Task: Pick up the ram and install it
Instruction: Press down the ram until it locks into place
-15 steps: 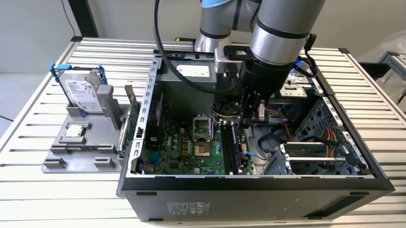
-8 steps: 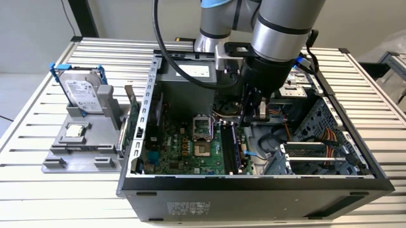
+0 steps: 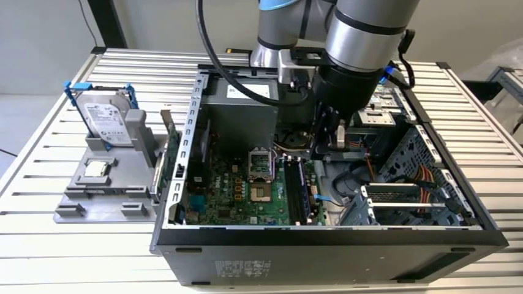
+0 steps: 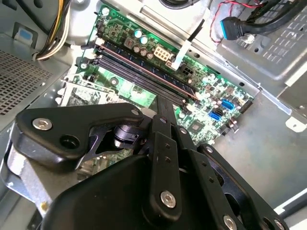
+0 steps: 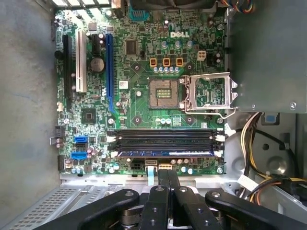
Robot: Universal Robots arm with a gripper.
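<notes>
The ram (image 5: 165, 153), a long thin stick with a blue label, stands in the memory slot nearest the motherboard's edge; in the exterior view the ram (image 3: 293, 184) runs crosswise inside the open computer case (image 3: 176, 184). My gripper (image 5: 168, 178) hangs well above the board beside that slot, off the stick's middle. Its fingers are pressed together with nothing between them. The gripper (image 3: 327, 146) sits high above the board, near the middle of the memory slots' length. In the second wrist view the gripper (image 4: 165, 101) points at the slots.
A grey holder (image 3: 102, 196) at the exterior view's left carries a silver hard drive in a blue frame (image 3: 106, 119) and a small square processor chip (image 3: 98, 168). The open CPU socket (image 5: 165, 93), the power supply box (image 3: 237, 116), cables (image 3: 408, 174) and the drive cage crowd the case.
</notes>
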